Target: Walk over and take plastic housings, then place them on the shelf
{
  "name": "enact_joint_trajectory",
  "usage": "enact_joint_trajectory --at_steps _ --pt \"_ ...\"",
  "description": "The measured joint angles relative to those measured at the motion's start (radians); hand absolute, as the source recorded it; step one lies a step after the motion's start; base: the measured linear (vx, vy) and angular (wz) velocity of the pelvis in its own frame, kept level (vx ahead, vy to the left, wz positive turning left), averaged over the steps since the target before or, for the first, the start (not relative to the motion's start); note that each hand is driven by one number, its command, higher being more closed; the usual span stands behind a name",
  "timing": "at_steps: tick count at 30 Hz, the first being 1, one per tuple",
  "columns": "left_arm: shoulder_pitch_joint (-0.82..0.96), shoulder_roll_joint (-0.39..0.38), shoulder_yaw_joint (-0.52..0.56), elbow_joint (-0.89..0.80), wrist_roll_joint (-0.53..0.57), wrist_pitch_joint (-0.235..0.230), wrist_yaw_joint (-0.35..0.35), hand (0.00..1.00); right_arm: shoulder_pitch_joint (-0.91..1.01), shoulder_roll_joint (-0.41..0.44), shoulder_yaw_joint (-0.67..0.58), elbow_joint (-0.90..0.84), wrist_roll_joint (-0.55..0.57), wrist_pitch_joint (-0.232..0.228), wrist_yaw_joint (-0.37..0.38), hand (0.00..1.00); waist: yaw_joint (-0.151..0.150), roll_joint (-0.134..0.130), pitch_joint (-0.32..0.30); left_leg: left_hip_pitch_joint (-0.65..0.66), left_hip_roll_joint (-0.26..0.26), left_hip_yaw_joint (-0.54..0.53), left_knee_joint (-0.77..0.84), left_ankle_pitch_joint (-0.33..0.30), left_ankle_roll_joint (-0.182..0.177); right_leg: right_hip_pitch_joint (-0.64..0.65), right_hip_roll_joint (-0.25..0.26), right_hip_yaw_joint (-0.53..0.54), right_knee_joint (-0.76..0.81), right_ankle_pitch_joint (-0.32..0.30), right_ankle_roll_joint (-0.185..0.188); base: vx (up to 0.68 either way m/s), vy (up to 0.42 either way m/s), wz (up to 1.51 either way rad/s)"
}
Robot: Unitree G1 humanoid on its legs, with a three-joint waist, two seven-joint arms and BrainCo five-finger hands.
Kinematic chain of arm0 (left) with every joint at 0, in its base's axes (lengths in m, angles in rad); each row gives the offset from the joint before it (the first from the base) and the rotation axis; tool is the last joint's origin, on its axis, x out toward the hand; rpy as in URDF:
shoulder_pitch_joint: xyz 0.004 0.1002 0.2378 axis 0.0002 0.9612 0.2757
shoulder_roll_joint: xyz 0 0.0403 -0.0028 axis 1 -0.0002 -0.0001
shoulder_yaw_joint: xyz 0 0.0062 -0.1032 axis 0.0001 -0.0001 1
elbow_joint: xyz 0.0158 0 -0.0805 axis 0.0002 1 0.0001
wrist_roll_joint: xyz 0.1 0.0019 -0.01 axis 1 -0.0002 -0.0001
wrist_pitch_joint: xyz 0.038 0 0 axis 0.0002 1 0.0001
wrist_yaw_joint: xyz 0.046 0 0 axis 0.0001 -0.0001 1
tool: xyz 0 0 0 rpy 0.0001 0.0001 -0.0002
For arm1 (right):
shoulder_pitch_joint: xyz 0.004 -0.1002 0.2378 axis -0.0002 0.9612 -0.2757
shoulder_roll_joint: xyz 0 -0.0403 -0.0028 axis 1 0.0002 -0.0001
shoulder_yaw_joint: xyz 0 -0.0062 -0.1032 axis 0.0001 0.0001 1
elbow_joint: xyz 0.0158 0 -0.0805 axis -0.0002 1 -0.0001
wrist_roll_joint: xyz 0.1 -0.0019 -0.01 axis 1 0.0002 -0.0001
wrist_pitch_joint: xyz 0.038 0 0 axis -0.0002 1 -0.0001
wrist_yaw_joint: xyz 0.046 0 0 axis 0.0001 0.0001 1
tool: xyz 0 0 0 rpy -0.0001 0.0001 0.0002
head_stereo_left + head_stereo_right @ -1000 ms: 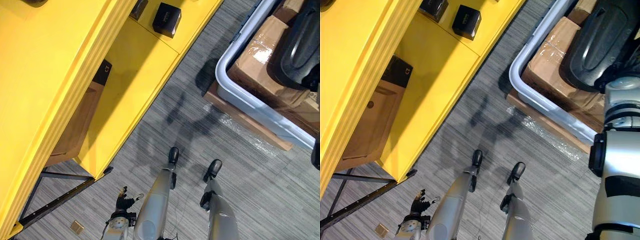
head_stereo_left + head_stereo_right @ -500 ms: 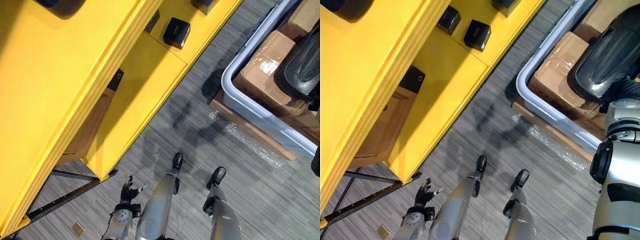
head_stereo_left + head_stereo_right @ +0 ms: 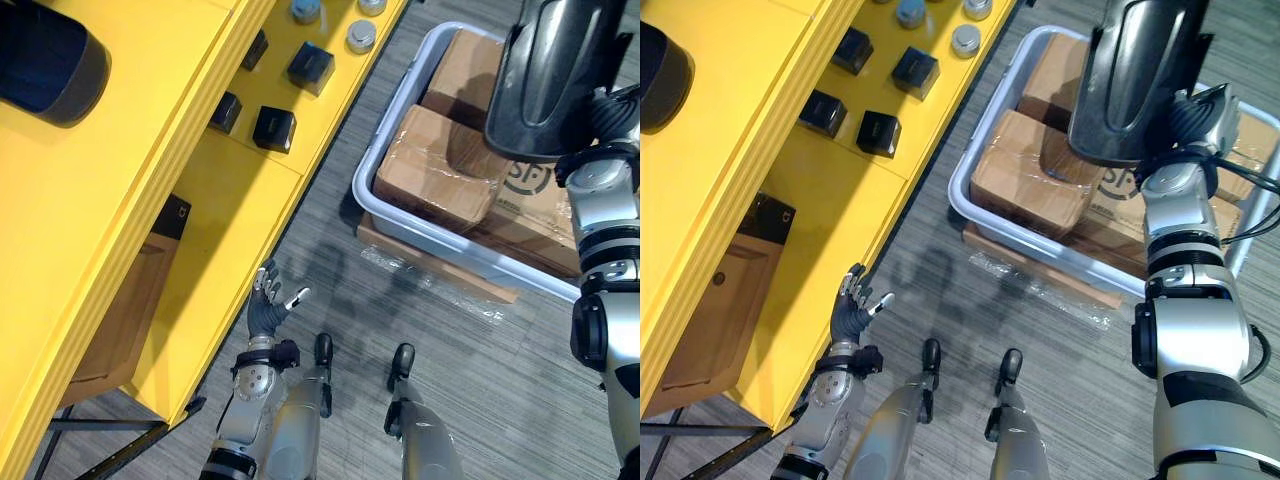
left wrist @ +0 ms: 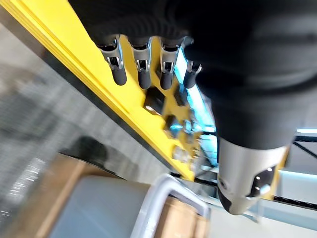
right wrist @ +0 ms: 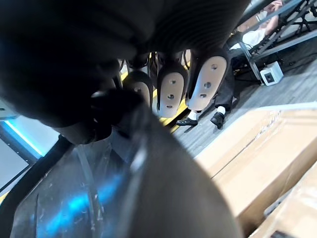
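A large dark grey plastic housing [image 3: 1137, 80] hangs over the grey tote at the upper right, and my right hand [image 5: 171, 94] has its fingers curled around the lower right side edge. A second dark housing [image 3: 45, 62] lies on the top level of the yellow shelf [image 3: 150, 120] at the far left. Low in the middle, my left hand [image 3: 268, 308] is open with its fingers spread, holding nothing, close to the front edge of the shelf's lower level.
Small black boxes [image 3: 273, 128] and round silver caps [image 3: 360, 36] sit on the lower shelf level. A grey tote [image 3: 366, 190] packed with wrapped cardboard boxes [image 3: 435, 170] rests on a wooden board. A person's legs [image 5: 218, 111] stand beyond the tote.
The camera has swung, bringing the tote and the shelf's boxes further into view. My left hand has risen from low near the floor to beside the shelf edge.
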Motion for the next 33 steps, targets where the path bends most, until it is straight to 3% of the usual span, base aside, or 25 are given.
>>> enact_joint_trajectory --at_steps 4,6,8,10,13,17,23,26,33 --pt "-0.052 0.01 -0.009 0.007 -0.019 0.0 0.005 0.0 0.09 0.003 0.031 -0.154 -0.041 0.001 -0.006 1.0 -0.014 -0.01 -0.011 0.004 -0.003 0.0 -0.027 0.02 -0.003 0.0 0.003 0.001 -0.016 0.005 -0.005 -0.02 -0.007 0.02" --pt "-0.128 0.045 -0.024 0.059 -0.075 0.002 0.001 0.0 0.146 0.016 0.065 -0.286 -0.117 0.0 -0.008 1.0 -0.028 -0.016 -0.015 0.011 -0.004 -0.001 -0.047 0.033 -0.004 0.0 0.004 0.0 -0.019 0.006 -0.006 -0.02 -0.003 0.01" --pt "-0.221 0.093 -0.05 0.109 -0.155 0.004 -0.011 0.0 0.185 0.037 0.099 -0.379 -0.164 -0.001 -0.01 1.0 -0.046 -0.028 -0.025 0.012 -0.004 -0.001 -0.06 0.043 -0.007 -0.001 0.006 0.0 -0.028 0.009 -0.009 -0.03 -0.006 0.0" --pt "-0.347 0.147 -0.095 0.154 -0.324 0.005 -0.059 0.0 0.251 0.058 0.132 -0.481 -0.217 -0.006 -0.009 1.0 -0.058 -0.052 -0.047 0.014 -0.001 0.003 -0.079 0.055 -0.008 -0.009 0.009 0.003 -0.032 0.015 -0.01 -0.03 -0.005 -0.04" --pt "-0.449 0.175 -0.139 0.168 -0.489 0.011 -0.104 0.0 0.349 0.073 0.157 -0.601 -0.257 -0.007 -0.006 1.0 -0.073 -0.074 -0.08 0.031 -0.001 0.013 -0.104 0.065 -0.01 -0.01 0.009 0.014 -0.031 0.02 -0.011 0.0 0.018 -0.08" --pt "-0.491 0.195 -0.182 0.174 -0.631 0.032 -0.138 0.0 0.463 0.086 0.179 -0.725 -0.281 -0.013 0.004 1.0 -0.089 -0.081 -0.117 0.082 -0.002 0.029 -0.13 0.066 -0.01 0.022 0.007 0.03 -0.033 0.02 -0.01 0.02 0.043 -0.13" --pt "-0.501 0.204 -0.278 0.174 -0.694 0.062 -0.167 0.0 0.605 0.14 0.221 -0.888 -0.319 -0.025 0.022 1.0 -0.094 -0.085 -0.215 0.139 -0.001 0.039 -0.168 0.067 -0.014 0.072 0.01 0.036 -0.068 0.019 -0.01 0.0 0.034 -0.05" --pt "-0.501 0.203 -0.322 0.173 -0.707 0.075 -0.177 0.0 0.629 0.183 0.26 -0.903 -0.32 -0.054 0.034 1.0 -0.093 -0.084 -0.239 0.171 0.001 0.041 -0.198 0.079 -0.016 0.094 0.014 0.034 -0.077 0.019 -0.01 0.0 0.004 -0.02" --pt "-0.492 0.194 -0.364 0.205 -0.608 0.12 -0.152 0.0 0.665 0.253 0.263 -0.939 -0.323 -0.056 0.047 1.0 -0.076 -0.085 -0.284 0.223 0.001 0.026 -0.26 0.114 -0.02 0.129 0.018 0.023 -0.087 0.019 -0.01 -0.02 0.021 0.07"
